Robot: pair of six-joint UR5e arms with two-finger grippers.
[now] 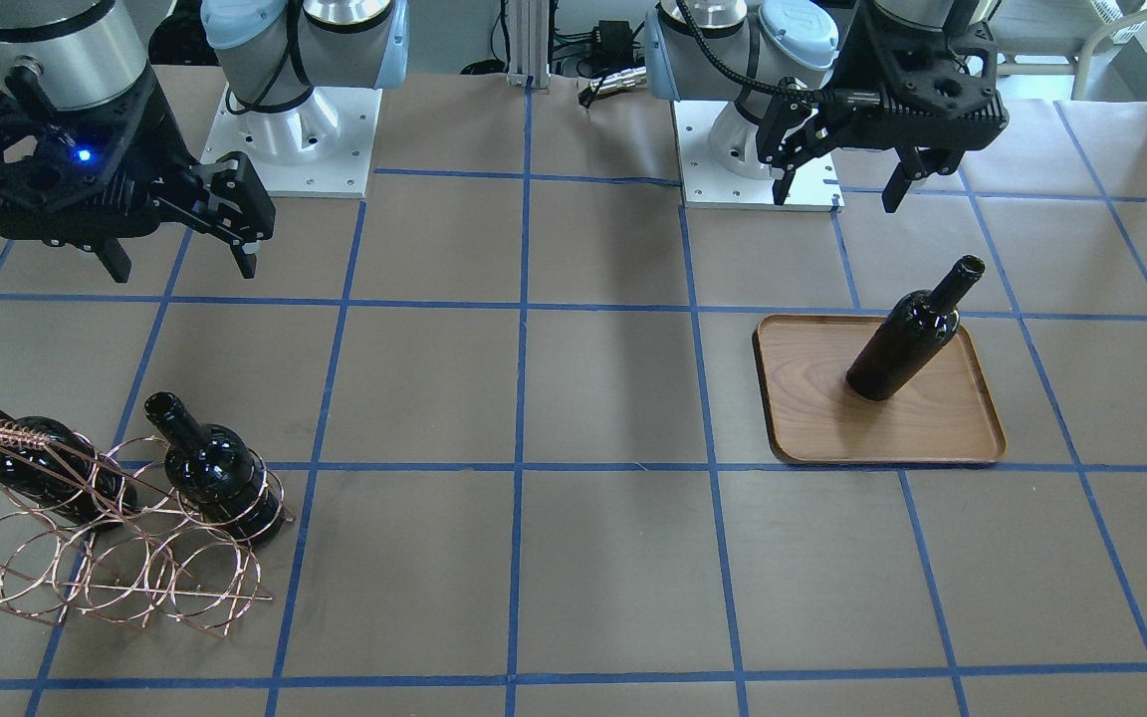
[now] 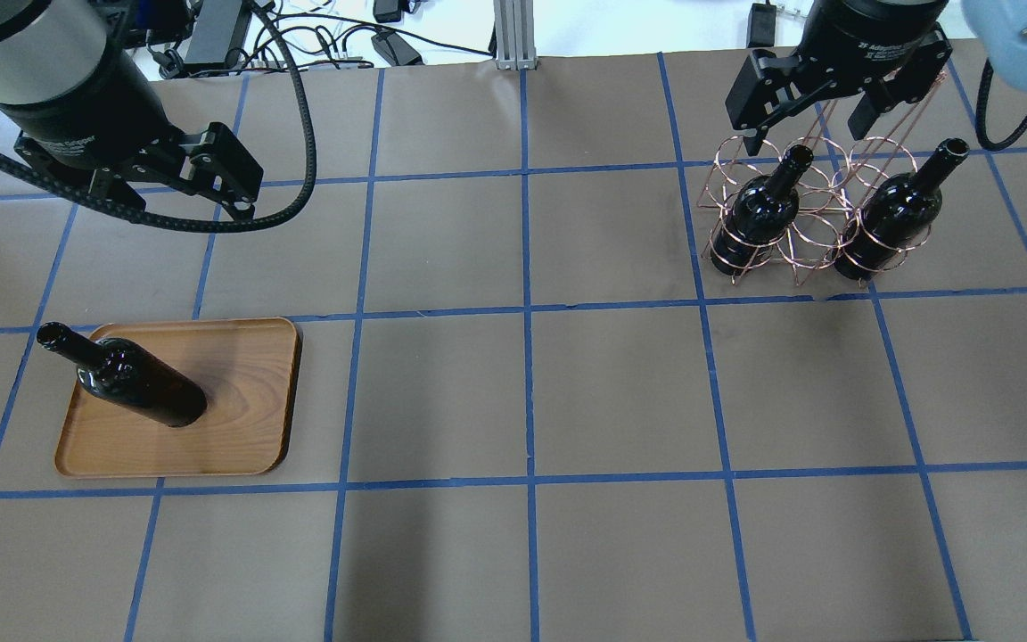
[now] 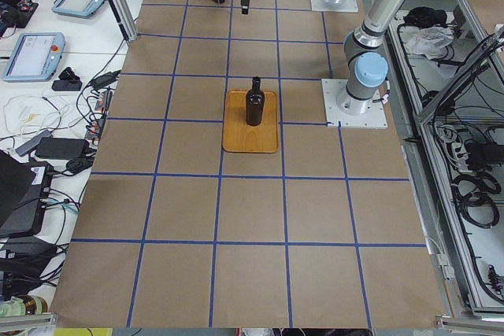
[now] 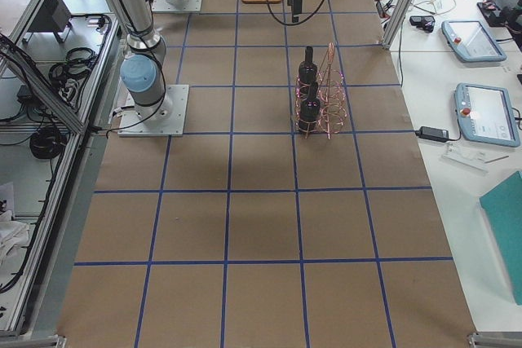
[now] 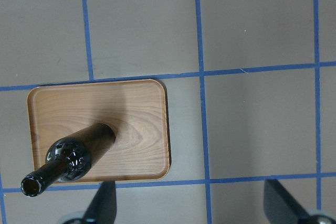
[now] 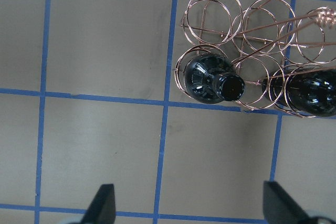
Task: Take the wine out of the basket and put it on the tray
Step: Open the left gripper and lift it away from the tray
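Observation:
One wine bottle (image 1: 907,334) stands upright on the wooden tray (image 1: 932,428); both also show in the left wrist view, bottle (image 5: 79,156) and tray (image 5: 142,108). My left gripper (image 1: 837,191) is open and empty, raised behind the tray toward the robot. The copper wire basket (image 1: 115,568) holds two more wine bottles (image 1: 215,468) (image 1: 36,458), necks up. My right gripper (image 1: 183,267) is open and empty, raised above the table beside the basket. In the right wrist view two bottles are ahead of the open fingers (image 6: 102,205).
The brown table (image 2: 531,392) is marked with a blue tape grid. The two arm bases (image 1: 295,129) (image 1: 753,149) stand at the robot's edge. Several basket hoops (image 2: 745,156) hold nothing. Cables lie past the far edge (image 2: 344,40).

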